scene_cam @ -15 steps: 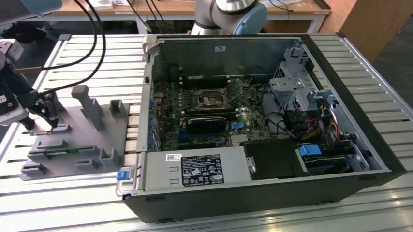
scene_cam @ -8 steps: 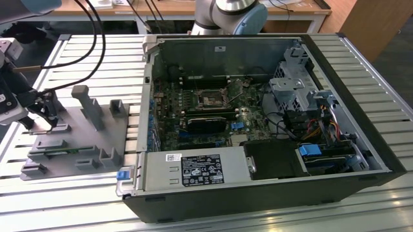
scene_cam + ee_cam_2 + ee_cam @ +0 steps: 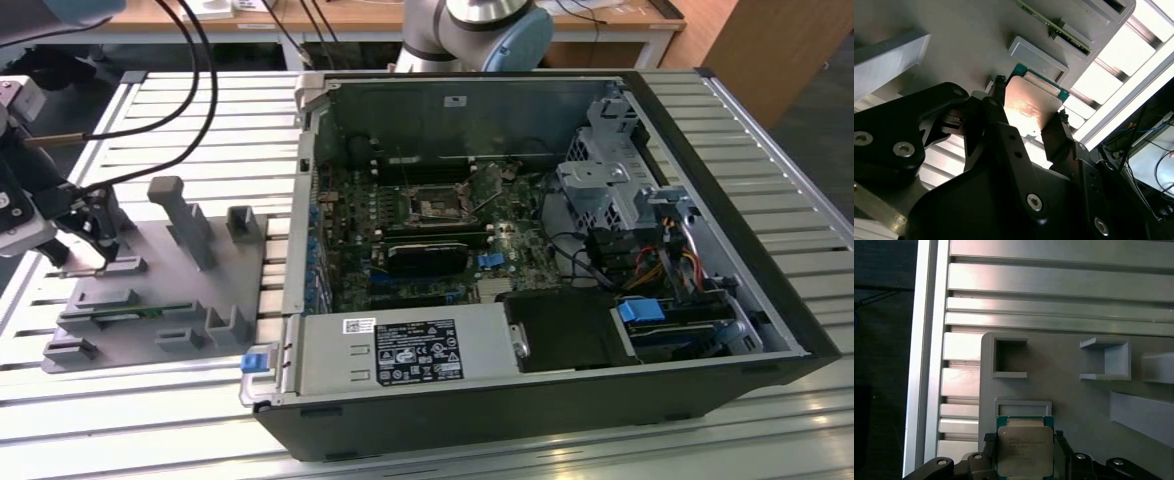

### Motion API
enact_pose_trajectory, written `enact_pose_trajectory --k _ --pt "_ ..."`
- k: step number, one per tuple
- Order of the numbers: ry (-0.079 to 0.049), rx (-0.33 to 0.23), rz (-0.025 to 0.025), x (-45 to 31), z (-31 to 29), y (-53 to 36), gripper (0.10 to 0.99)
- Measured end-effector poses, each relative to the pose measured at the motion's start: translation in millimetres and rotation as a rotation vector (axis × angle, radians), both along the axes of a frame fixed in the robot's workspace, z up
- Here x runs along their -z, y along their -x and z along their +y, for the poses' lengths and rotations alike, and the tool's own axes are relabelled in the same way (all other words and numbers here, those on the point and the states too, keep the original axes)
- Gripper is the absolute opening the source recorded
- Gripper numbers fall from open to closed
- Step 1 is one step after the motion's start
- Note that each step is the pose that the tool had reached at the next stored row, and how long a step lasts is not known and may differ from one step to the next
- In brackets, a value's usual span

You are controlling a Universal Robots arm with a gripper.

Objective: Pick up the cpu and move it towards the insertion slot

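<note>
Claw [image 3: 1024, 440] of mine, closed on the cpu [image 3: 1023, 452], with one finger against each of two opposite edges and the metal top facing my wrist. The cpu sits over the grey fixture [image 3: 1069, 405], just beside its shallow framed nest [image 3: 1022, 404]; I cannot tell whether it is clear of the fixture. Step in hand, by my judgement: the pick-up, carry not yet begun. The insertion slot [image 3: 438, 207] lies well apart from the fixture, inside the open computer case [image 3: 534, 420] on the table [image 3: 200, 110]. Reaching it calls for a level grip and height over the case wall.

We've got the cpu [image 3: 1025, 455], silvery top, green rim, pinched in the claw [image 3: 1024, 440] above a grey tray [image 3: 1069, 400]; the insertion slot [image 3: 438, 208] is a dark square on the green board [image 3: 518, 238].
</note>
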State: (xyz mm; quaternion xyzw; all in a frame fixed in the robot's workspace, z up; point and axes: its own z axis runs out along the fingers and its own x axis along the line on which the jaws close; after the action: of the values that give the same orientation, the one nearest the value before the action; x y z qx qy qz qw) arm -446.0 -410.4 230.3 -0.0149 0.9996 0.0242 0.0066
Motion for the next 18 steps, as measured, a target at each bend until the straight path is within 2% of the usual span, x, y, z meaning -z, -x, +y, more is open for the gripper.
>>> enact_pose_trajectory --k 18 --pt "0.0 0.0 0.0001 -5.0 0.4 0.0 0.537"
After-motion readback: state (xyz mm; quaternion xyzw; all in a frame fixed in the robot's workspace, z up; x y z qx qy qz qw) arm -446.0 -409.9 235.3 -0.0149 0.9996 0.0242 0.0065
